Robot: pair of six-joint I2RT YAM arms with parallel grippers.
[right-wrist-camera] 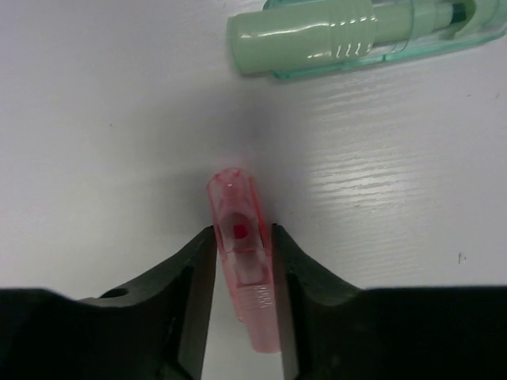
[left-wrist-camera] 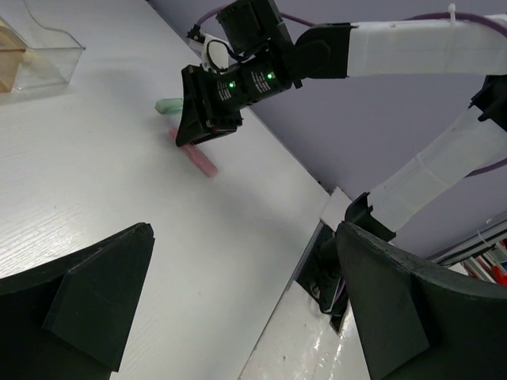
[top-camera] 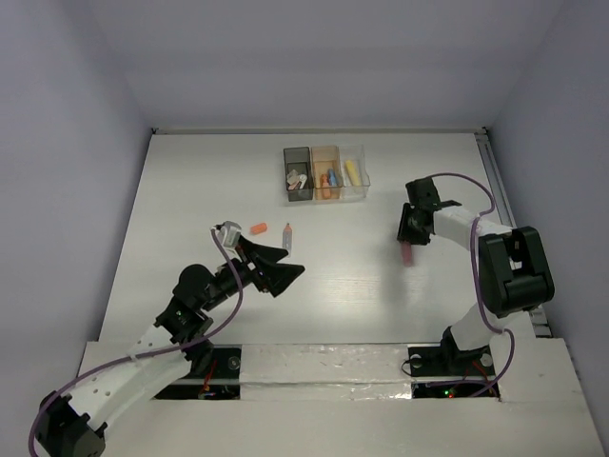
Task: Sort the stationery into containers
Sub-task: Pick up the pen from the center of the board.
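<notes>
The three joined containers stand at the back: dark grey (top-camera: 297,172) with small erasers in it, orange (top-camera: 325,172) with blue and orange markers, clear (top-camera: 355,171) with a yellow marker. My right gripper (top-camera: 411,235) is shut on a pink marker (right-wrist-camera: 244,261) right of the bins, low over the table, and the marker's end sticks out (top-camera: 407,254). A mint green marker (right-wrist-camera: 348,36) lies just beyond it. My left gripper (top-camera: 278,271) is open and empty. An orange eraser (top-camera: 258,228) and a small grey marker (top-camera: 287,236) with a reddish tip lie just beyond its tips.
The left wrist view shows the right arm's gripper (left-wrist-camera: 207,119) over the pink marker (left-wrist-camera: 202,161), the mint marker (left-wrist-camera: 168,104) behind it, and the clear bin (left-wrist-camera: 49,62) at the far left. A rail (top-camera: 495,181) runs along the table's right edge.
</notes>
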